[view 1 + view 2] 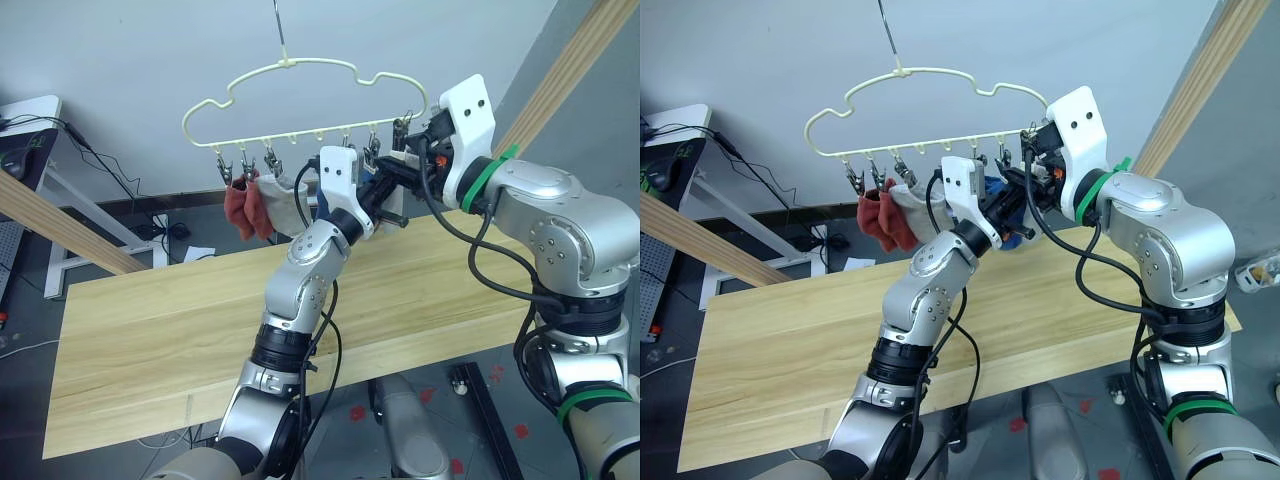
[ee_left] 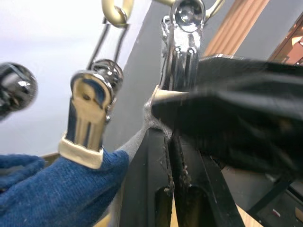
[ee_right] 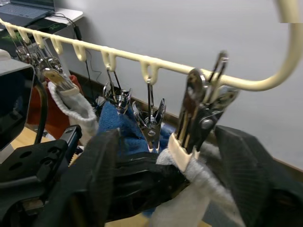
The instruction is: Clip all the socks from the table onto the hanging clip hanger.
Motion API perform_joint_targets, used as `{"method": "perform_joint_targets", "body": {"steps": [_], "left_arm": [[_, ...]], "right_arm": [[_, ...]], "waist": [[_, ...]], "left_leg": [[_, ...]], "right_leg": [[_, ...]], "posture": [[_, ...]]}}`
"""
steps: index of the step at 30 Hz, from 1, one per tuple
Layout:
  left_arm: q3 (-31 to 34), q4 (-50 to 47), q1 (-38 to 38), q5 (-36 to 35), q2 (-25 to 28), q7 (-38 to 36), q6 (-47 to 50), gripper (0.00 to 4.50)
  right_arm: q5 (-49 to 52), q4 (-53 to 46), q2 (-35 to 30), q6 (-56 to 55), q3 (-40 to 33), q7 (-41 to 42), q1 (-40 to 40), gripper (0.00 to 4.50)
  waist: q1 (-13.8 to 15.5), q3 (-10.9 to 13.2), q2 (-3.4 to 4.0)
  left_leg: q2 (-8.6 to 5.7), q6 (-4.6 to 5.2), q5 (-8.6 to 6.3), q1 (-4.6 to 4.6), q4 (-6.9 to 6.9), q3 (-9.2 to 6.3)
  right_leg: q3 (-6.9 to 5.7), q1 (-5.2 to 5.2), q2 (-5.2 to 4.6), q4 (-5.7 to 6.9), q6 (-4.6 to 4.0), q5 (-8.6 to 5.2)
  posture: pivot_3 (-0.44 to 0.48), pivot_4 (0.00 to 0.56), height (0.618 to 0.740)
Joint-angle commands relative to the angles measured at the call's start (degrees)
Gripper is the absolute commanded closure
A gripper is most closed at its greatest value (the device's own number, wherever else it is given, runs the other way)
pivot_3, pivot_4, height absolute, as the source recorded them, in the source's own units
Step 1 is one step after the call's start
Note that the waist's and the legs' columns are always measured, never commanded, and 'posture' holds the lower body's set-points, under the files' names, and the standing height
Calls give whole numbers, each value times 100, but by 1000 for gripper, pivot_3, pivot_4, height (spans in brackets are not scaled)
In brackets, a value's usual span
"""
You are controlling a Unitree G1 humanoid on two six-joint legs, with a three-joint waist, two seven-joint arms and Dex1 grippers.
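Left eye view: the clip hanger (image 1: pixel 300 95) hangs by its metal hook above the far edge of the table (image 1: pixel 150 340), whose planks carry no socks, so the task appears to be at its last sock. Along the hanger's lower bar, from the left, hang two rust red socks (image 1: pixel 243 208), then a light grey sock (image 1: pixel 283 200); the blue socks (image 1: pixel 1002 192) sit further right, mostly behind the arms. Both arms are raised to the right end of the bar. The left gripper (image 1: pixel 385 190) and the right gripper (image 1: pixel 418 135) meet at the end clip (image 3: pixel 196 120), the rightmost one. In the right wrist view the second grey sock (image 3: pixel 189 189) has its cuff between that clip's cream-tipped jaws, and a black finger (image 3: pixel 137 182) of the left gripper reaches in beside it; this gripper's fingers lie close together in the left wrist view and seem to pinch the grey fabric, presenting the cuff to the clip. The right gripper's own fingers stand wide apart on either side of the clip and grip nothing that can be seen; they are probably placed there to work the clip's handles. Whether the clip has fully bitten on the cuff cannot be told. The neighbouring clip (image 2: pixel 90 118) holds blue knit (image 2: pixel 52 194) firmly.
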Motion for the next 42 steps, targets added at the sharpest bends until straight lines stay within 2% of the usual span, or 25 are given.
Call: {"method": "perform_joint_targets", "body": {"steps": [1,6,7,15,21,27,29,36,40,42], "left_arm": [[-43,-216,-150,-60,-186,-7,-153,4500],[-39,-193,-170,-46,-150,-4,-114,4500],[-42,-193,-167,-53,-142,-19,-101,4026],[-196,-359,-14,23,65,-235,-21,1962],[-438,-1073,502,-27,765,-722,365,282],[-457,-1813,1074,-155,1678,-1258,857,282],[-369,-2155,1352,-220,2172,-1518,1046,282],[217,-2748,2333,-142,3991,-2140,1327,282],[669,-2692,2865,111,4712,-2152,1216,282],[1046,-2656,3172,10,5002,-2334,1214,282]], "right_arm": [[51,-110,-10,-45,-258,-51,-181,1345],[120,-100,-50,-24,-432,-68,-244,1345],[140,-106,-64,-12,-464,-62,-240,1290],[203,-148,-190,8,-566,-21,-179,1290],[281,-338,-385,19,-675,37,-15,1290],[363,-621,-897,-73,-664,325,374,1290],[422,-780,-1193,-111,-644,562,600,1290],[473,-1227,-2100,-527,-629,1311,1495,1290],[433,-1231,-2473,-872,-725,1624,1945,1290],[464,-1235,-2625,-1020,-825,1778,2164,1290]], "waist": [[2,0,0],[6,0,0],[5,0,0],[6,0,0],[3,0,0],[17,0,0],[16,0,1],[26,-2,2],[45,-19,-1],[62,-37,-3]], "left_leg": [[0,0,0,0,0,0],[0,0,0,0,1,-1],[0,0,0,0,1,0],[-1,0,0,0,2,0],[2,0,0,0,1,-2],[1,0,0,0,3,-4],[1,0,0,0,3,-4],[8,-1,0,5,-3,-9],[8,-1,0,6,-4,-16],[8,-1,-1,6,-5,-18]], "right_leg": [[0,0,0,0,0,0],[-1,0,0,0,1,0],[0,0,0,0,1,0],[0,1,0,1,3,-1],[0,-1,2,4,-4,2],[0,1,2,3,3,-2],[1,0,2,3,3,-2],[1,0,5,1,5,-5],[3,1,0,-6,4,-5],[1,1,-1,-11,4,-4]], "posture": [[-275,316,740],[-275,315,740],[-275,314,740],[-266,314,740],[-255,317,740],[-248,319,740],[-239,313,740],[-212,285,740],[-194,265,740],[-185,252,740]]}}
